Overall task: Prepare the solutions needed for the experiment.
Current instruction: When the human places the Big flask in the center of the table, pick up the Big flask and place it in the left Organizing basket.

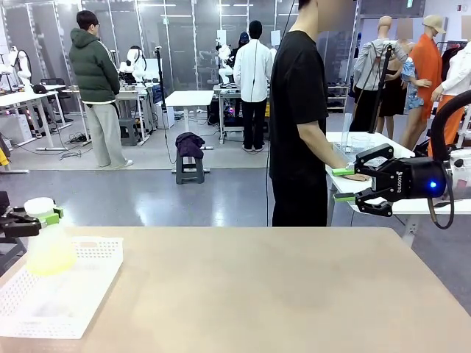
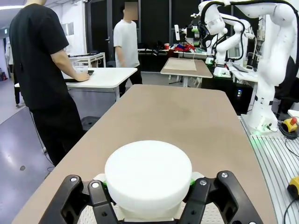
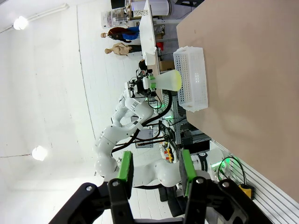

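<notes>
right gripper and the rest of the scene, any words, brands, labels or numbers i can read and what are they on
"ROBOTIQ": white print on the black body of the right gripper, small, only just readable in the front view.
Flask held by the left gripper: no print visible.
White basket: no print visible.
Background signs and papers: too small or blurred to read.

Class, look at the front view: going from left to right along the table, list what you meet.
Left gripper shut on the flask's neck → flask holding yellow-green liquid over the white basket → bare table → the person beyond the far edge → right gripper, empty.
</notes>
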Action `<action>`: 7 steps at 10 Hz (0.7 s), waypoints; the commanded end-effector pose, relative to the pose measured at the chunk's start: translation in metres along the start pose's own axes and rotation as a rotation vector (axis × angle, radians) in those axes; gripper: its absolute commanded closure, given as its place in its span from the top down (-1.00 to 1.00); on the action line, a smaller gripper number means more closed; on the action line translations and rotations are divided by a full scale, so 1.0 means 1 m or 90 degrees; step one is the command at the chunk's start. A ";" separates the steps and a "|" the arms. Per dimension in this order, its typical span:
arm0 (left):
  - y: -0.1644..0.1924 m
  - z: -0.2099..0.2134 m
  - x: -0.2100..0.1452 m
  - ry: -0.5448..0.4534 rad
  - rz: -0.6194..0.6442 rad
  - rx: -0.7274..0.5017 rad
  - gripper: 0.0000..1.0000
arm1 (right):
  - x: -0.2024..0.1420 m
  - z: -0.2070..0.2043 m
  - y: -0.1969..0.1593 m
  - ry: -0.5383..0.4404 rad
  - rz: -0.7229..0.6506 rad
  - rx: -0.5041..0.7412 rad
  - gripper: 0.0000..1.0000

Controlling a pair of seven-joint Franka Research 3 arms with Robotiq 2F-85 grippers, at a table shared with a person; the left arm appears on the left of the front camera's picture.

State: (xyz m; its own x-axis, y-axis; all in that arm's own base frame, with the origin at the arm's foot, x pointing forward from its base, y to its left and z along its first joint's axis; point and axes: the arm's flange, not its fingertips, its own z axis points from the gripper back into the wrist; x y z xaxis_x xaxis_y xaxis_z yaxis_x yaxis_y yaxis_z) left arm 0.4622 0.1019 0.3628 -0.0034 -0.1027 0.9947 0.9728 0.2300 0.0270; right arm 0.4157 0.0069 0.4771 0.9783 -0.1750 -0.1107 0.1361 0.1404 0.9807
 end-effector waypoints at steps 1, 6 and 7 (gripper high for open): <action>-0.001 -0.005 -0.015 -0.035 -0.023 -0.012 -1.00 | 0.000 0.001 0.001 0.004 0.002 0.005 0.03; -0.008 -0.024 -0.050 -0.037 -0.011 -0.016 -1.00 | 0.000 0.001 0.001 0.004 0.002 0.005 0.03; -0.009 -0.025 -0.054 -0.029 -0.007 -0.010 -1.00 | 0.000 0.001 0.001 0.004 0.002 0.005 0.03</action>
State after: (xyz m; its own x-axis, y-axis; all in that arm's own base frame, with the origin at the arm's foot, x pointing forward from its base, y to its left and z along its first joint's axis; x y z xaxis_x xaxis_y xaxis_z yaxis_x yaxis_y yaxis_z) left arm 0.4586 0.0853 0.3050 -0.0014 -0.0838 0.9965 0.9809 0.1937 0.0177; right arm 0.4157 0.0069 0.4771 0.9783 -0.1750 -0.1107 0.1361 0.1405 0.9807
